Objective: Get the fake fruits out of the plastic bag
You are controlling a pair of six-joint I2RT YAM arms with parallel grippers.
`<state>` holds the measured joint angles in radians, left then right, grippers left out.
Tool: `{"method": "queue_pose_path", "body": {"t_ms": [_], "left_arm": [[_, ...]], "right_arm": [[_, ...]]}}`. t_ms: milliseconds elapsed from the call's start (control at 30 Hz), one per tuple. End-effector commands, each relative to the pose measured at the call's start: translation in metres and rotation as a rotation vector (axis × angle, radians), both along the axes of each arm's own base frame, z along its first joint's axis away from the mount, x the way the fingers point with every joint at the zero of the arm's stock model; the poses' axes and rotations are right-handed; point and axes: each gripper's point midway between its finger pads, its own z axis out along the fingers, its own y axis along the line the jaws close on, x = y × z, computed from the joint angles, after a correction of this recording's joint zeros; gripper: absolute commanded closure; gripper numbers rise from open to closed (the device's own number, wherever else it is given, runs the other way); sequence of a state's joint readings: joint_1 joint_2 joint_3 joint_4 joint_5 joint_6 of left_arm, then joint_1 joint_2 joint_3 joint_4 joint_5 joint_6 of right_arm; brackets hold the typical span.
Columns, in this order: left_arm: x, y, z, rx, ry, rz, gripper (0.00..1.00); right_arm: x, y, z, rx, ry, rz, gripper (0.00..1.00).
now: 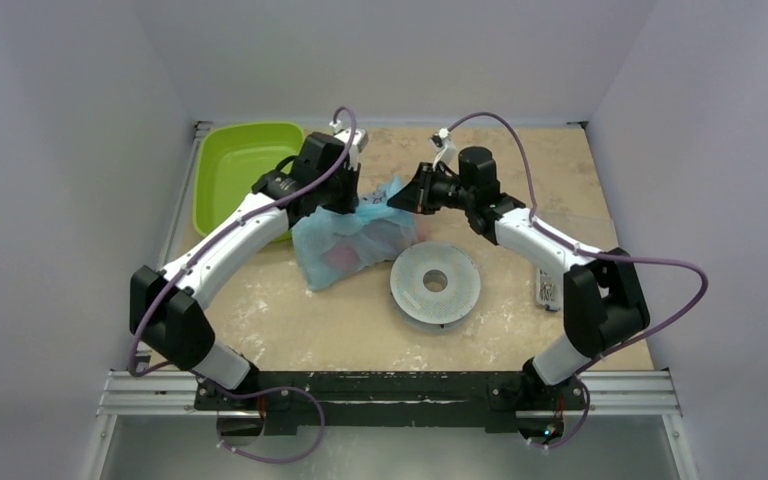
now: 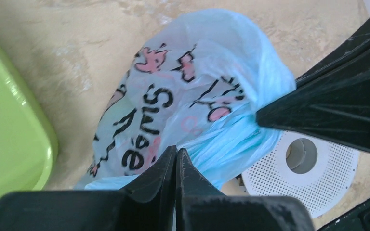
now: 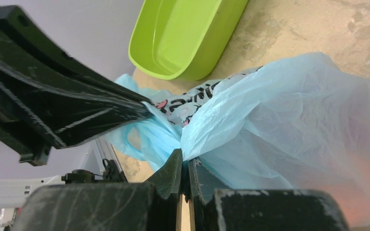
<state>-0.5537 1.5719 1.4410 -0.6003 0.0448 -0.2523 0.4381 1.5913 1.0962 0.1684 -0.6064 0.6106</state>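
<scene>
The light-blue plastic bag (image 1: 350, 240) with its printed white panel (image 2: 173, 101) lies at the middle of the table, its upper edge lifted. My left gripper (image 1: 352, 196) is shut on the bag's edge (image 2: 176, 153). My right gripper (image 1: 396, 194) is shut on a bunched fold of the bag (image 3: 185, 156). The two grippers hold it close together at its top. The fake fruits are inside the bag and show only as a reddish blur through the film (image 1: 340, 255), also in the right wrist view (image 3: 366, 178).
A lime-green tray (image 1: 240, 170) stands at the back left, beside the bag. A white perforated disc with a centre hole (image 1: 436, 283) lies right of the bag. A small grey object (image 1: 546, 290) lies near the right arm.
</scene>
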Motion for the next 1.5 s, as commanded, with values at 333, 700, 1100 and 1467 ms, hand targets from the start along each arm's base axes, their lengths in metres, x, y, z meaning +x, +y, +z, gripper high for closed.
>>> {"method": "queue_pose_path", "body": {"t_ms": [333, 700, 1100, 1467], "left_arm": [[-0.054, 0.083, 0.044, -0.154, -0.213, 0.374, 1.00], [-0.078, 0.069, 0.036, -0.235, -0.163, 0.272, 1.00], [-0.073, 0.059, 0.026, -0.279, -0.111, 0.299, 1.00], [-0.082, 0.054, 0.029, -0.288, -0.107, 0.230, 1.00]], "right_arm": [[0.040, -0.059, 0.001, 0.162, 0.108, -0.230, 1.00], [0.059, -0.077, -0.005, -0.121, -0.019, -0.326, 1.00], [0.015, -0.083, 0.044, -0.347, -0.254, -0.453, 0.51], [-0.020, -0.037, 0.031, -0.116, -0.093, -0.317, 0.35]]}}
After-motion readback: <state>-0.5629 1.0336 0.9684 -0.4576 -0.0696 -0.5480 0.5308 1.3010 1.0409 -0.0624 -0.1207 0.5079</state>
